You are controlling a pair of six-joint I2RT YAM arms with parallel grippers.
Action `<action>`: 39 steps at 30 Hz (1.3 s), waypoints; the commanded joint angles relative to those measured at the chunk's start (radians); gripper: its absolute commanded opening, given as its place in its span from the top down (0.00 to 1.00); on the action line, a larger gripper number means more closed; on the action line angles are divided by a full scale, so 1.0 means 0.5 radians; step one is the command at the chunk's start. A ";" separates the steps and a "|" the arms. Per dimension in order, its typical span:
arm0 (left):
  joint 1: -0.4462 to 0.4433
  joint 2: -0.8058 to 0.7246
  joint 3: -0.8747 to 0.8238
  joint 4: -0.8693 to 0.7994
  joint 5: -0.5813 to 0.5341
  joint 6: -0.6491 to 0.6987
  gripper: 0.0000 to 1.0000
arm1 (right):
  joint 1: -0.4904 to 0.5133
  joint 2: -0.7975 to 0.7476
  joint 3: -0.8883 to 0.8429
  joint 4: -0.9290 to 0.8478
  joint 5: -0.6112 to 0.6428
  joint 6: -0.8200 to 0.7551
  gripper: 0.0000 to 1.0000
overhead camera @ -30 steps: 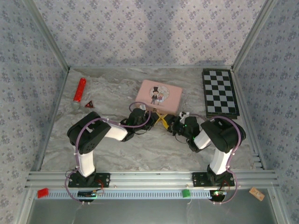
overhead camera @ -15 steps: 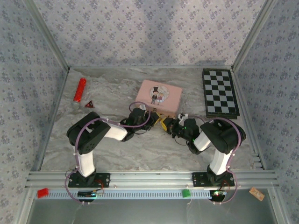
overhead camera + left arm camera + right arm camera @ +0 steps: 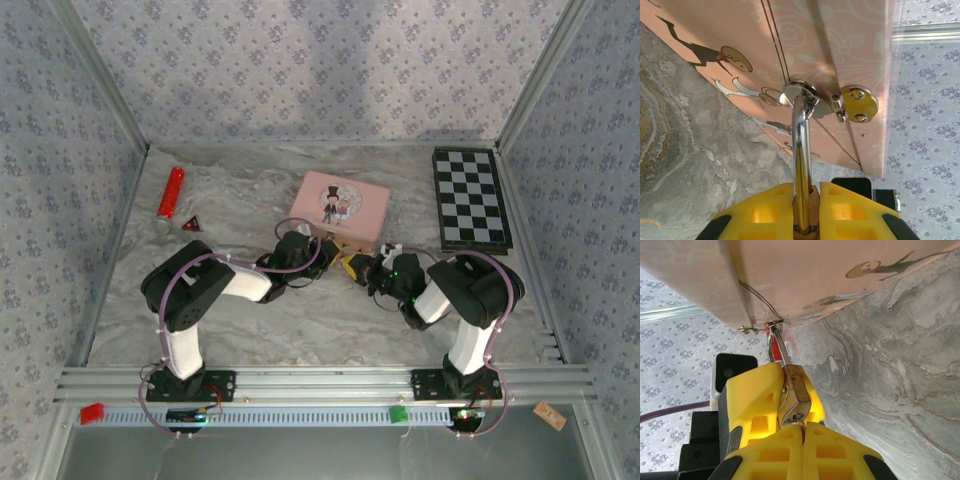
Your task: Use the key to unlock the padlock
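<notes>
The small brass padlock (image 3: 799,392) hangs by its silver shackle (image 3: 801,135) from the hasp (image 3: 801,93) of the pink box (image 3: 340,204). My left gripper (image 3: 806,189) is shut on the padlock's body (image 3: 805,215), one yellow finger on each side. In the right wrist view the keyhole end faces my right gripper (image 3: 803,426). That gripper is shut on the key (image 3: 801,423), of which only a thin silver sliver shows at the keyhole. From above, both grippers (image 3: 335,250) (image 3: 358,268) meet tip to tip at the box's near edge.
A black-and-white chessboard (image 3: 472,198) lies at the back right. A red cylinder (image 3: 170,192) and a small red triangle (image 3: 190,224) sit at the back left. Patterned walls enclose the marble table (image 3: 300,320) on three sides.
My right gripper has closed its fingers on the key at the padlock's keyhole. The left gripper has kept its hold on the padlock and has not moved.
</notes>
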 commanded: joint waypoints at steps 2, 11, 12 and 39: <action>-0.120 -0.137 0.044 0.086 0.118 0.059 1.00 | -0.016 0.024 0.127 0.069 -0.010 -0.018 0.99; -0.098 -0.154 0.040 0.011 0.084 0.083 1.00 | -0.047 0.015 0.105 0.069 -0.031 -0.014 0.89; -0.083 -0.166 0.031 -0.018 0.073 0.087 1.00 | -0.053 0.002 0.079 0.069 -0.022 -0.032 0.84; 0.128 -0.418 -0.102 -0.215 0.073 0.029 1.00 | 0.501 -1.731 0.006 -1.905 0.813 -3.028 0.43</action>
